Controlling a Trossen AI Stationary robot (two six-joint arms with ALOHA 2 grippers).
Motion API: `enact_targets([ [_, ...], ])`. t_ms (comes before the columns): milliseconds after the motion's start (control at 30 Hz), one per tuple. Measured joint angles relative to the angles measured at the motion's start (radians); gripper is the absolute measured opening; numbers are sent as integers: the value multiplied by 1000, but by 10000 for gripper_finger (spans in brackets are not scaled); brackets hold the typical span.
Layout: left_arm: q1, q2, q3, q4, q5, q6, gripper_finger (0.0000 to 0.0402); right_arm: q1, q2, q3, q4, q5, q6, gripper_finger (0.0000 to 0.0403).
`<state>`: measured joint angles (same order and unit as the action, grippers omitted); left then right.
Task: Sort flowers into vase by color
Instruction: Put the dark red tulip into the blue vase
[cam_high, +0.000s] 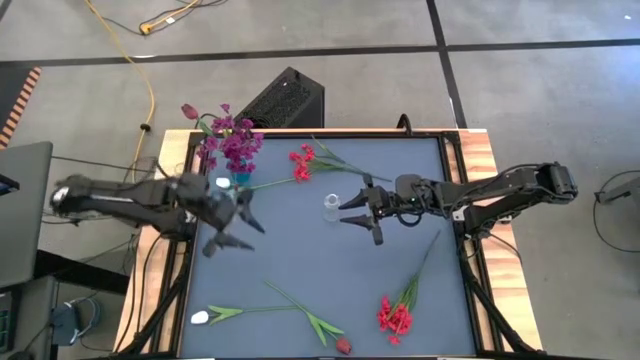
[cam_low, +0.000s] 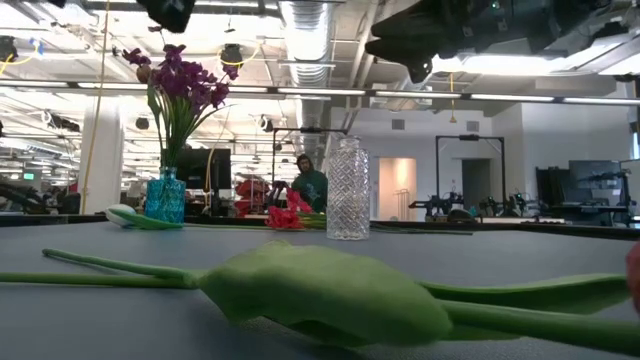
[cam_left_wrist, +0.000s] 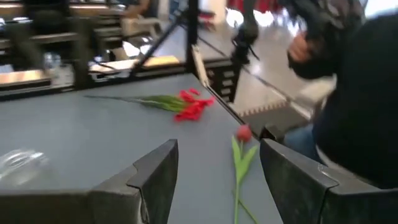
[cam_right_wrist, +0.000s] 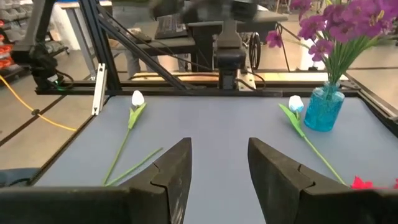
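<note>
L gripper: above table's left-centre, just in front of blue vase; fingers spread, grasping nothing; prob. free to go for next stem.
R gripper: mid-table, just beside clear vase; fingers apart, nothing between them; wrist view looks across to table's left side.
Blue vase: back-left of table; holds purple bunch; purple looks sorted already.
Clear vase: centre of table, upright, no stems in it; likely meant for another colour; which one, cannot tell.
White bloom A: lies flat, head just beside blue vase, stem running toward back-centre; not in a vase.
Red cluster, back: flat on table betw. blue vase and clear vase, toward back edge; unsorted.
Red cluster, front: front-right, stem pointing toward back edge; well apart from both vases.
White bloom B: front-left, flat; long stem with leaves reaching toward front-centre.
Red bud: single, at front edge, near centre.
Table: grey mat.
Progress (est.): early; one colour done, five stems or clusters loose.
Risk (est.): clear vase light and narrow; a gripper so near could tip it.
</note>
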<state>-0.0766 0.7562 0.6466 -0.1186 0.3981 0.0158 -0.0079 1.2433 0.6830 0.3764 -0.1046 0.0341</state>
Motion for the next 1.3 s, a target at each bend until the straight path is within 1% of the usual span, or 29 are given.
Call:
enact_targets([
  [167,-254,112,22,9,-257,41,215,-16,0,0,-17,0,3,182],
  [233,-339,166,22,4,-373,22,215,-22,0,0,-19,1,3,182],
  [300,-412,230,22,4,-468,-12,215,-23,0,0,-18,1,3,182],
  [400,-491,338,22,17,-557,-62,215,-24,0,0,-17,1,6,182],
  [500,-532,448,21,56,-613,-97,215,-11,0,0,-20,1,49,182],
  [567,-541,519,21,112,-631,-119,215,11,0,0,-29,1,76,182],
  [733,-544,677,21,240,-616,-133,215,109,0,0,-48,9,108,182],
  [833,-536,756,21,308,-614,-133,215,178,0,0,-58,70,146,182],
  [1000,-521,871,22,426,-615,-105,215,294,0,0,-90,205,165,182],
  [1200,-501,979,22,470,-606,-99,215,392,0,0,-122,325,222,182],
  [1300,-492,1010,22,480,-572,-96,210,430,0,0,-145,378,252,182],
])
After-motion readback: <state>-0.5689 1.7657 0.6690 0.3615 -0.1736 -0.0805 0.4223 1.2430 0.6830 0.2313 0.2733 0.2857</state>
